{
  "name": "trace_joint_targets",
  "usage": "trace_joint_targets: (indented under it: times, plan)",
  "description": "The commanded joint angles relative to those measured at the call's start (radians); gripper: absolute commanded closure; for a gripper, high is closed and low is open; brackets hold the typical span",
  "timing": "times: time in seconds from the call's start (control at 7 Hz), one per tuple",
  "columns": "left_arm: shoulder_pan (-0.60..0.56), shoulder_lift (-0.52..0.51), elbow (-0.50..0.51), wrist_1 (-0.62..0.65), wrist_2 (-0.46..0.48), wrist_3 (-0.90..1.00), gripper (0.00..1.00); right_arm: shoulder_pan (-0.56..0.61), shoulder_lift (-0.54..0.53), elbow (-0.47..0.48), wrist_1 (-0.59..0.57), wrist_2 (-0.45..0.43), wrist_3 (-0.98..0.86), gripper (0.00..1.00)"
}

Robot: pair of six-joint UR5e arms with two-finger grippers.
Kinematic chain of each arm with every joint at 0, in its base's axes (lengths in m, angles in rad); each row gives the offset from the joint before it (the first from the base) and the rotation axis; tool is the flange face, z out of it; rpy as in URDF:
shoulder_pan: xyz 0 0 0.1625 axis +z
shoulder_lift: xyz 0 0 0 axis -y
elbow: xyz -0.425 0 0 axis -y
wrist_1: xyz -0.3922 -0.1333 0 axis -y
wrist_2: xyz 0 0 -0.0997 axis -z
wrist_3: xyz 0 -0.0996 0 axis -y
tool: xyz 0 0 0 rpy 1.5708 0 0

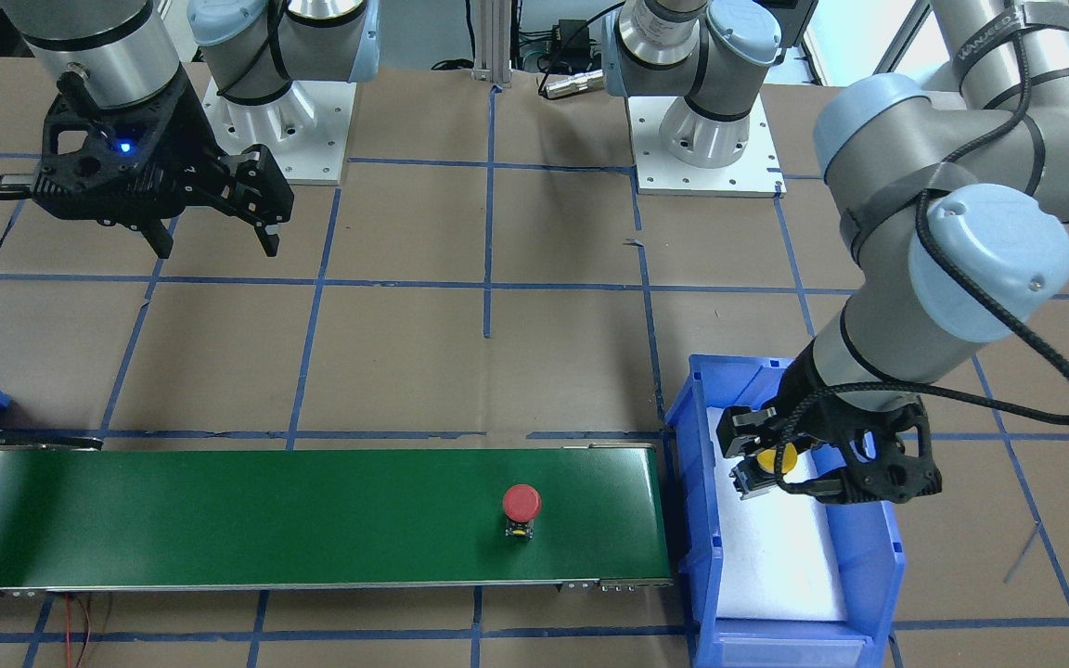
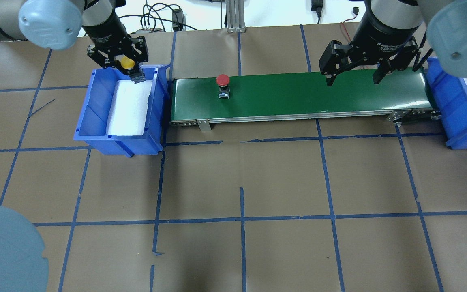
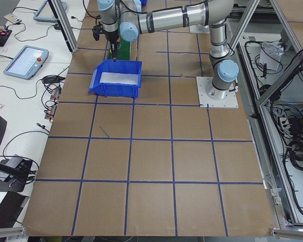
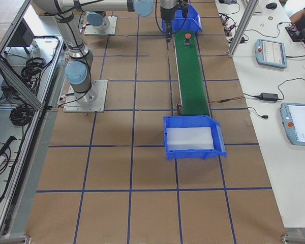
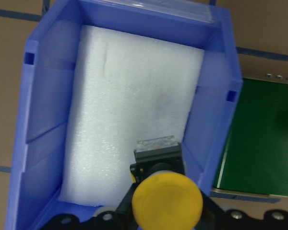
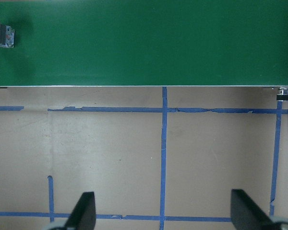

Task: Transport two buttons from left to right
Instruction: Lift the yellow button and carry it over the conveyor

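Seen from overhead, the left claw (image 2: 131,69) is clamped on the yellow button (image 2: 127,62) over the 1 o'clock corner of the left blue bin (image 2: 95,121). That corner is nearest the green belt (image 2: 298,93), probably to keep the transfer short. The red button (image 2: 222,80) stands on the belt near its 9 o'clock end, while the right claw (image 2: 354,81) hangs with jaws apart toward the 3 o'clock end, apparently stationed to collect arrivals.

surface: table (image 2: 241,251), brown covering, grid of blue tape (image 2: 241,219) | far edge from robot: green conveyor belt (image 2: 298,93) lying left to right | belt ends: left bin (image 2: 91,105) and right bin (image 2: 456,117), both blue, each just beside the belt | robot edge: two white base plates (image 1: 757,176) (image 1: 321,158), well apart
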Motion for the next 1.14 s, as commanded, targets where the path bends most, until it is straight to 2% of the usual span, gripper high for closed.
trace_joint_targets:
  times: [0.0, 0.29, 1.0]
  plan:
    - [-0.094, -0.05, 0.029, 0.005, -0.002, -0.024, 0.77, 0.0, 0.0, 0.002, -0.002, 0.002, -0.001, 0.0]
    - [-0.107, -0.111, 0.027, 0.092, -0.013, -0.064, 0.76, 0.003, 0.003, 0.004, -0.002, 0.004, -0.002, 0.0]
    - [-0.116, -0.129, -0.065, 0.167, -0.013, -0.069, 0.75, 0.0, 0.008, 0.01, 0.0, 0.005, -0.045, 0.0]
